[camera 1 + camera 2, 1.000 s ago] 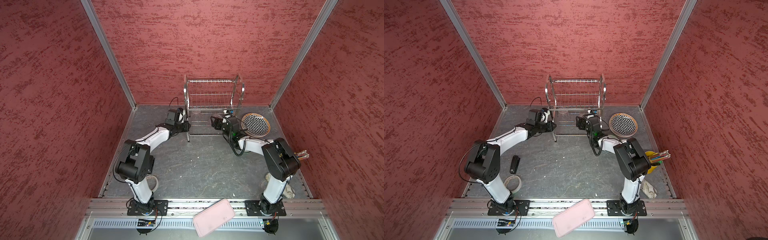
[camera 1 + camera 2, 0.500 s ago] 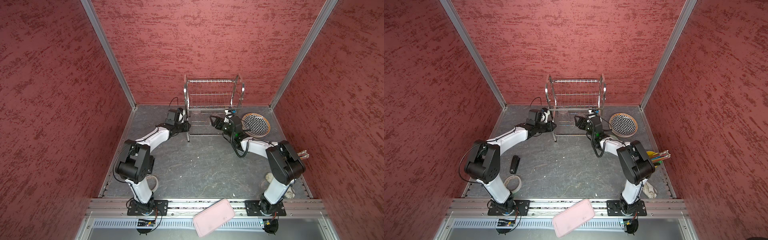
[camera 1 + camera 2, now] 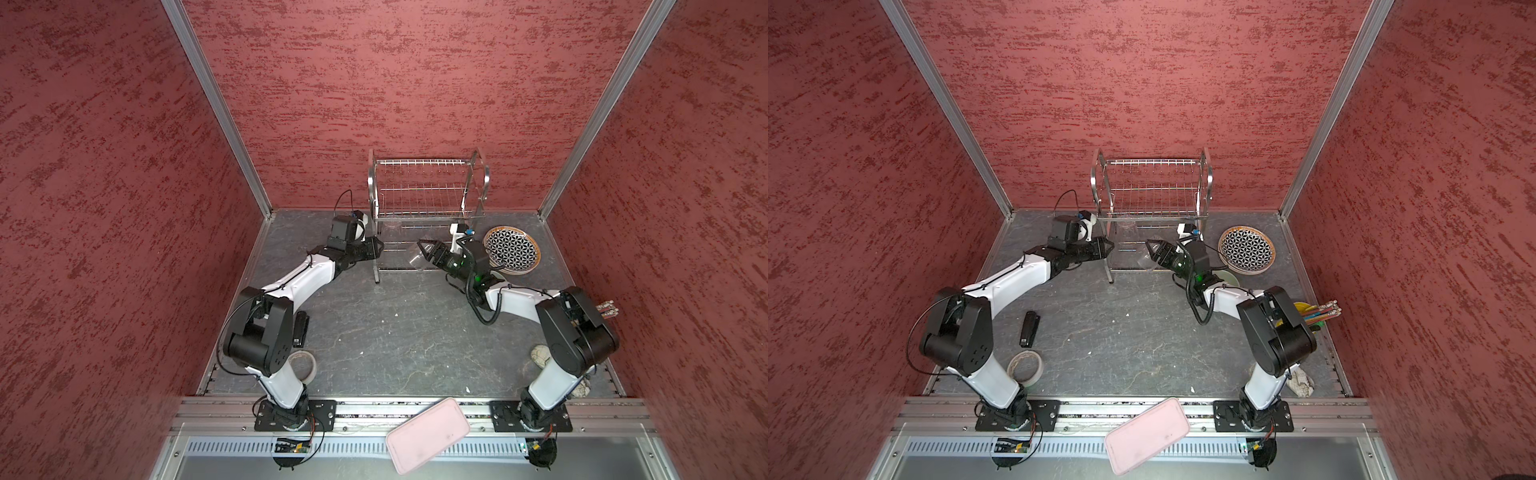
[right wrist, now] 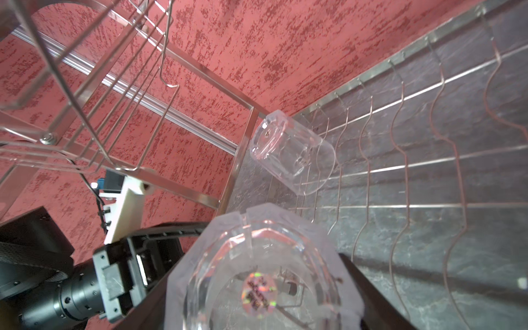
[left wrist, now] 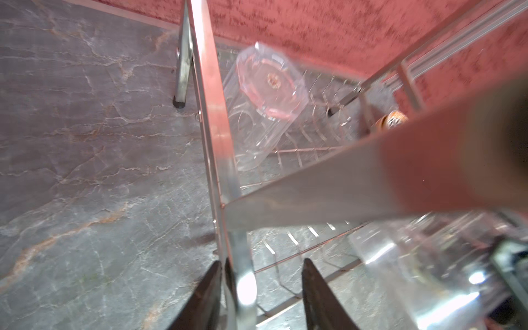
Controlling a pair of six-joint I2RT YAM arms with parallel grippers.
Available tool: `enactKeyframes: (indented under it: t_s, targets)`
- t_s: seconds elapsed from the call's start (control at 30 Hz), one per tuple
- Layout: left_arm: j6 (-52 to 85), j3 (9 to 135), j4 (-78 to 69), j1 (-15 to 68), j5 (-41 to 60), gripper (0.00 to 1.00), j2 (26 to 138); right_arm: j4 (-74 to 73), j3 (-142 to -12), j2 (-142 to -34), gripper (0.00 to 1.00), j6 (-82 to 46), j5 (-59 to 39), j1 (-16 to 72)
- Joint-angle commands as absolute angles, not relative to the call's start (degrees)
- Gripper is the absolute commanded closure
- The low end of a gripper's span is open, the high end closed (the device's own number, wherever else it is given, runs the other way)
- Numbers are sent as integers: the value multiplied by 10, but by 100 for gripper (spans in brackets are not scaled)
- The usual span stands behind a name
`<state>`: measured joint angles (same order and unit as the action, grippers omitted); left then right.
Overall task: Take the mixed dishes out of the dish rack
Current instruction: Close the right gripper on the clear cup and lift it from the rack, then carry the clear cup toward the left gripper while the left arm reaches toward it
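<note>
The steel dish rack [image 3: 428, 187] stands at the back wall. My right gripper [image 3: 426, 251] is shut on a clear cup [image 4: 257, 274] and holds it on its side low at the rack's front right. In the right wrist view its fingers [image 4: 360, 274] press the cup from both sides. A second clear cup [image 4: 291, 154] stands upside down on the lower tier's wires, and it also shows in the left wrist view [image 5: 265, 97]. My left gripper [image 5: 263, 261] is open, its jaws straddling the rack's front left post [image 5: 243, 274]. The geometric plate [image 3: 512, 249] lies right of the rack.
A pale green bowl [image 3: 1229, 276] peeks out behind my right forearm. A yellow cup of sticks [image 3: 1312, 316] and a crumpled rag [image 3: 1302, 382] sit at the right edge. A stapler [image 3: 1030, 328] and a tape roll [image 3: 1025, 365] lie front left. A pink tray [image 3: 428, 434] rests on the front rail.
My left gripper's jaws have opened around the rack's front left post. My right arm has shifted slightly with the clear cup still in its grip.
</note>
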<state>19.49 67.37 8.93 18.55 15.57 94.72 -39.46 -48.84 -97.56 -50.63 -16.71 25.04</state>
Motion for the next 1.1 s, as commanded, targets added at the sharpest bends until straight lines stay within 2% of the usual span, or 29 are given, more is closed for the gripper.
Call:
enactKeyframes:
  t_s: [0.0, 0.13, 0.33, 0.67, 0.87, 1.07]
  targets:
    - [197, 653, 75, 194, 139, 47, 906, -449, -484, -943, 64, -538, -194, 250]
    - [196, 641, 86, 200, 120, 39, 878, -471, -466, -931, 65, -557, -206, 250]
    - [206, 601, 83, 213, 99, 34, 833, -482, -444, -913, 65, -565, -206, 250]
    - [231, 500, 74, 235, 56, 36, 693, -551, -410, -900, 65, -618, -225, 250]
    - [237, 475, 70, 290, 68, 34, 636, -641, -383, -911, 66, -681, -237, 250]
    - [276, 471, -3, 336, 123, 24, 660, -674, -356, -899, 67, -703, -224, 254]
